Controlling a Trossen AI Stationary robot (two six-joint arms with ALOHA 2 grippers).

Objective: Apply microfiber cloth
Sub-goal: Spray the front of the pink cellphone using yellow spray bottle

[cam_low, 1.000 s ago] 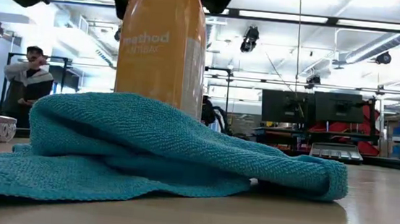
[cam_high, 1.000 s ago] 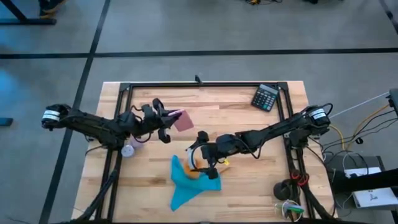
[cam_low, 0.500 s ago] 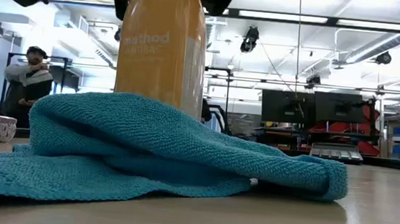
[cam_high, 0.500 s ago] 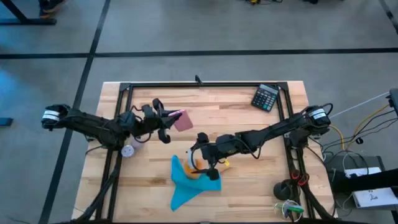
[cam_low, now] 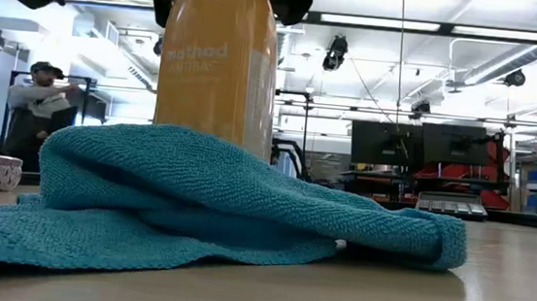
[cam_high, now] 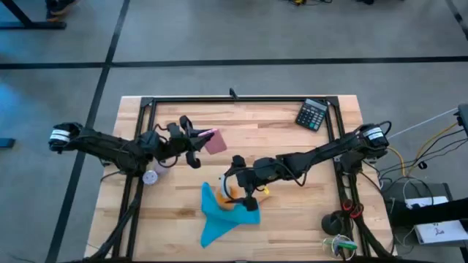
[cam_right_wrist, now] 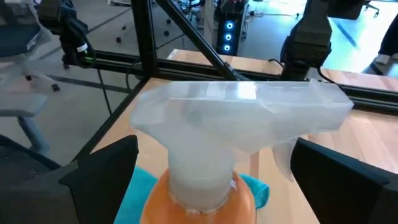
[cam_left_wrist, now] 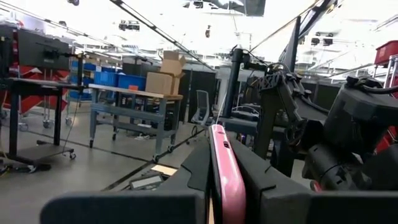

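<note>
Wooden planks make up the table [cam_high: 292, 219], framed by a black rail, with grey workshop floor all round it. I take the orange spray bottle [cam_high: 235, 194] near the table's front middle as my marker.

Slightly to the bottle's left, toward the back, the left gripper [cam_high: 196, 139] is pinching a pink-cased phone [cam_high: 215, 141]; the wrist view shows the case's thin edge [cam_left_wrist: 225, 180] clamped between both dark fingers. A small round cup [cam_high: 151, 176] sits on the table below that arm.

At the bottle itself, the right gripper [cam_high: 240, 184] has its fingers spread to either side of the white trigger head [cam_right_wrist: 242, 127]. Whether they press the neck I cannot tell.

The microfiber cloth [cam_high: 223, 215] lies against the bottle's base and spreads forward of it. From table height it is bunched up in front of the bottle, a soft turquoise heap [cam_low: 216, 195] with a rolled edge. It looks light, limp and grippy rather than slick, so I'd judge it will sag and drag when lifted. A raised fold near the bottle seems the best spot to pinch. Its long axis runs from the wide end by the bottle down to a narrow tail pointing front-left.

Far to the bottle's right, at the back corner, rests a black calculator [cam_high: 313, 115].
</note>
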